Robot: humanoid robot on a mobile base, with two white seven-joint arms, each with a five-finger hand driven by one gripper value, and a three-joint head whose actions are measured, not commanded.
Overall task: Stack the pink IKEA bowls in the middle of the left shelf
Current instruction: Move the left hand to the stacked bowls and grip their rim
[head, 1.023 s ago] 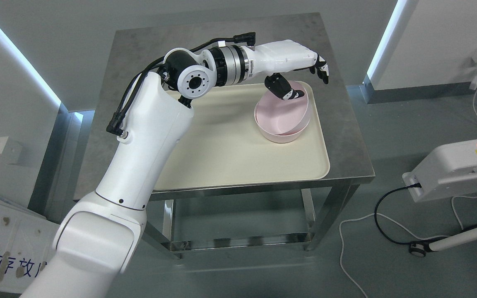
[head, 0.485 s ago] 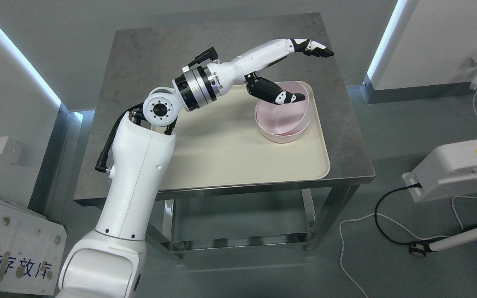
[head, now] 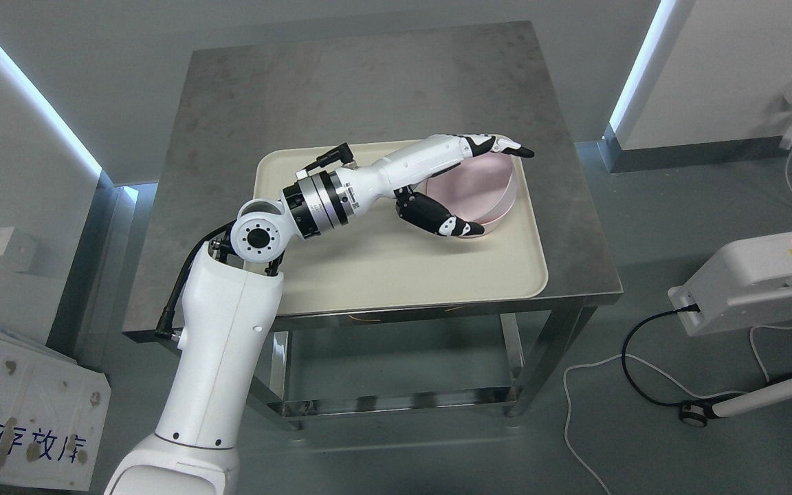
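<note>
Left arm comes in from lower left and reaches across the tray to the pink bowls, which sit nested at the tray's far right corner on the grey desk. Left hand is spread around the bowls: fingers lie stretched along the far rim, thumb is on the near side low against the outer wall. Fingers look extended, not clamped; contact with the bowl wall can't be confirmed, so it reads as a wide straddle rather than a firm grasp. Lower bowl rests on the tray, the upper one tilted inside it. Tray is cream, sits on the front half of the desk, its front edge near the desk's edge. A white device with a cable is on the floor to the right. A white board with blue print lies at lower left.
</note>
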